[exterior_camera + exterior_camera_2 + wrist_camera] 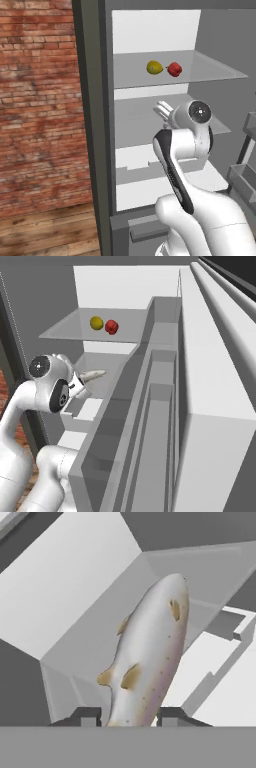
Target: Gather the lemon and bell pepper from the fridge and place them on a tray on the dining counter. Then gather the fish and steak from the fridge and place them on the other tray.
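Fridge (95, 125) open, white inside, glass shelves. On upper shelf (210, 70): lemon (154, 67) just beside bell pepper (174, 69), well above the arm. Door bins (160, 421) close on the right. Fish (150, 657) gripped at tail end between narrow jaws of gripper (131, 718), over middle shelf; long axis running away from the hand, head pointing into the fridge.

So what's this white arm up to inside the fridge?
The white robot arm is reaching into the open grey steel fridge, over its middle glass shelf. Its two-finger gripper has a slim silver-grey fish between its fingertips, jaws close on either side of it. On the shelf above, a small yellow lemon and a glossy red bell pepper sit side by side.
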